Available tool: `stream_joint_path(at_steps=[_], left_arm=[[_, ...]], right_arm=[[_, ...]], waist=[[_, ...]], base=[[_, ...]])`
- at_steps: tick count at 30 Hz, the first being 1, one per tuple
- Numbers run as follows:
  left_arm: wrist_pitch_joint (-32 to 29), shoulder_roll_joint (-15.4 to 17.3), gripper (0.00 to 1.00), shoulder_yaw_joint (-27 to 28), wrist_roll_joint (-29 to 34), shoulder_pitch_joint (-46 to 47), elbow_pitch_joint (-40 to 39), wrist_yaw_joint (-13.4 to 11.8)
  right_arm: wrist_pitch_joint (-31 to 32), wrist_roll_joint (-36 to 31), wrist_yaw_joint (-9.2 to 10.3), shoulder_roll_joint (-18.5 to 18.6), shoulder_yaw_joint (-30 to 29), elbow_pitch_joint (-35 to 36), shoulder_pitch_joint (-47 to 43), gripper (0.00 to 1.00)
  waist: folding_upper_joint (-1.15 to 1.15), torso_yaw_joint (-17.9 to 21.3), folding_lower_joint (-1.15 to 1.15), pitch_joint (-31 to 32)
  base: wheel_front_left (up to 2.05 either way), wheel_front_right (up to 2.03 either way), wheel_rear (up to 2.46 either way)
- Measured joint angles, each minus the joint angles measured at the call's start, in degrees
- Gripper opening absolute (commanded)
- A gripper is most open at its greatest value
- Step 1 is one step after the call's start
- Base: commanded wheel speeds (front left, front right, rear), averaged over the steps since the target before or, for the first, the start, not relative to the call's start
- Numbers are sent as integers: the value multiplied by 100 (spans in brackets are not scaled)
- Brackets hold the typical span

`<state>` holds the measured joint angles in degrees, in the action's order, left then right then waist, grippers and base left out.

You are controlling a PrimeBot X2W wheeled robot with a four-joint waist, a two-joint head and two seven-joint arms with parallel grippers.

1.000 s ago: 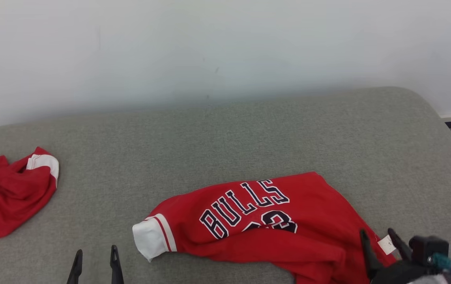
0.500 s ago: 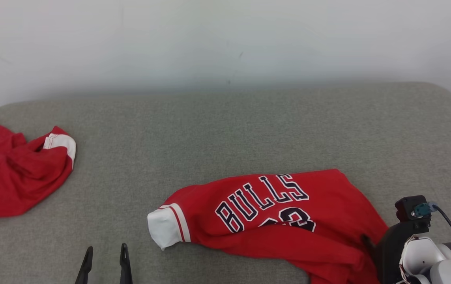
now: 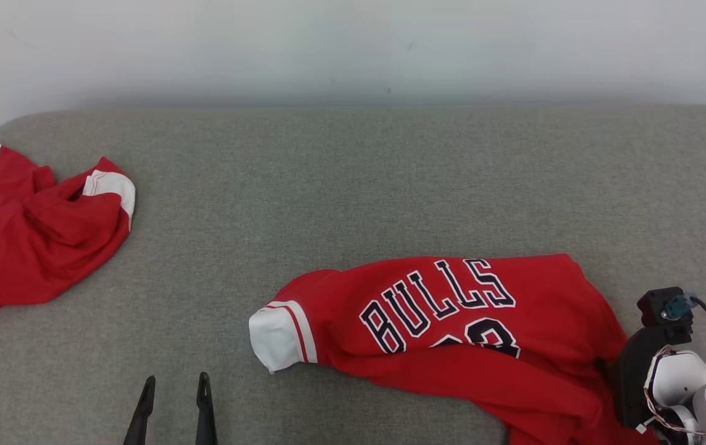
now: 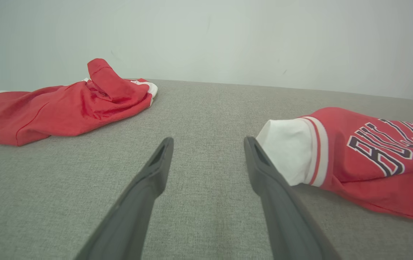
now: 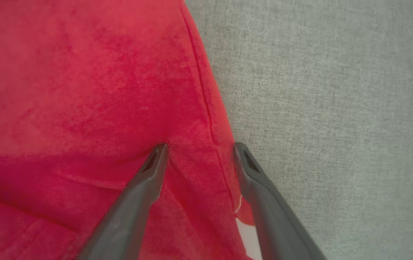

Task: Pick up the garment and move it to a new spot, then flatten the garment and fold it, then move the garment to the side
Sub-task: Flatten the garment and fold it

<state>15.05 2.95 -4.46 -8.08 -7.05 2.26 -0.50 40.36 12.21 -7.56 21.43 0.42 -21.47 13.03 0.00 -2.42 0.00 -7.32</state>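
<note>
While both arms hang over a wide grey cushion (image 3: 353, 185) set against a pale wall (image 3: 353, 49), a red basketball jersey (image 3: 451, 371) lies crumpled on the cushion's near right part. "BULLS" is printed on it in dark letters with white outlines, above a number half buried in a fold. One sleeve ends in a white cuff (image 3: 275, 337) with a thin red stripe, and it points left across the cushion. The jersey's other end runs under the robot's right arm (image 3: 668, 371) at the cushion's near right corner.

The right gripper (image 5: 201, 146) is released, its two dark fingers spread wide and pointing down at the jersey. They straddle a stitched seam close to where red cloth gives way to bare cushion. Nothing is pinched between them, and I cannot tell whether the tips press into the fabric.

The left gripper (image 3: 176, 378) is also released, with its fingers apart and empty, over bare cushion at the near edge, left of centre. The white cuff is just beside its inner finger.

A second red garment (image 3: 25, 247) with white trim sits bunched at the cushion's far left corner.
</note>
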Motion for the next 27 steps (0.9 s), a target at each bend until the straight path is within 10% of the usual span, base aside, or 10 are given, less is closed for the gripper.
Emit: stream_joint_path(at_steps=[2, 27], left_arm=[[0, 0, 100, -34, -1, 4, 4, 3], [0, -1, 100, -464, -92, 183, -42, -80]], right_arm=[[-15, -1, 0, 32, -5, -102, 64, 0], [-2026, -1036, 0, 1355, 549, -1089, 2349, 0]], waist=[[0, -42, 0, -27], [0, -1043, 0, -197]], base=[[0, 0, 0], [0, 0, 0]])
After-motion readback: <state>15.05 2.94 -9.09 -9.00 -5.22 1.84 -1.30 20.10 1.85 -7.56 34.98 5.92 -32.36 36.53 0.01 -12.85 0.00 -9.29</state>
